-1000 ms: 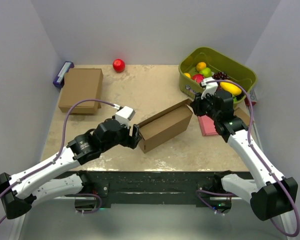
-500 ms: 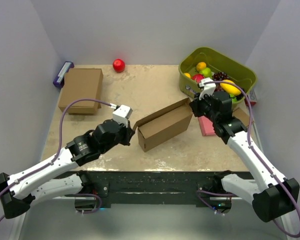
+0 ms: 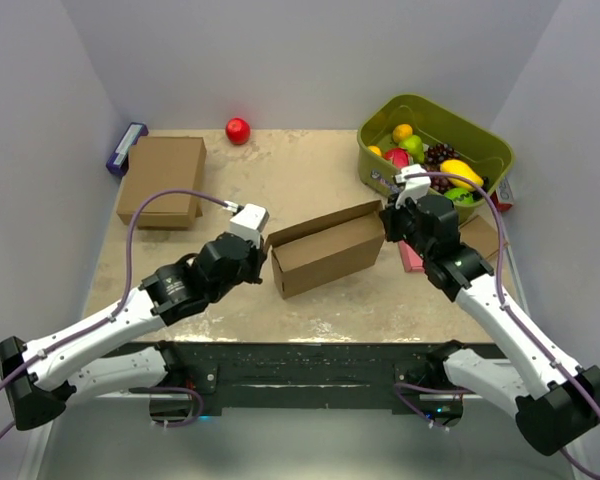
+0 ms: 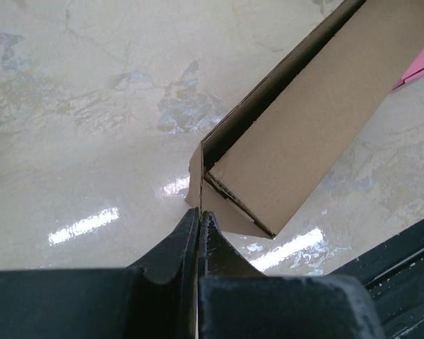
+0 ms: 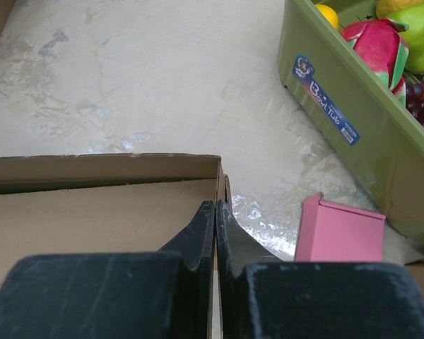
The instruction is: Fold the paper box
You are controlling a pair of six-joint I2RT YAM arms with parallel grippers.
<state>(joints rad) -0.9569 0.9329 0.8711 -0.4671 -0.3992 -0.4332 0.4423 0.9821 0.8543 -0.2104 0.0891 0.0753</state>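
I have the paper box (image 3: 325, 250) near the middle of the worktop (image 3: 290, 170). It lies at a slant between my two arms with its top panel folded down over most of it. My left gripper (image 4: 199, 220) is pinched down to almost nothing on the thin cardboard flap at the box's left end. In the left wrist view, the flap's edge runs straight in between the fingers. My right gripper (image 5: 215, 209) is closed just as tightly on the upright end wall at the box's right corner, with one finger over the box's top panel and one outside. I cannot tell whether the box's underside rests fully on the worktop.

A small pink box (image 5: 339, 229) lies just beside that right end, and beyond it stands a green tub (image 3: 485, 150) holding fruit. A closed brown box (image 3: 163, 180) lies well apart at the far left. A red ball (image 3: 238, 130) is near the back wall.
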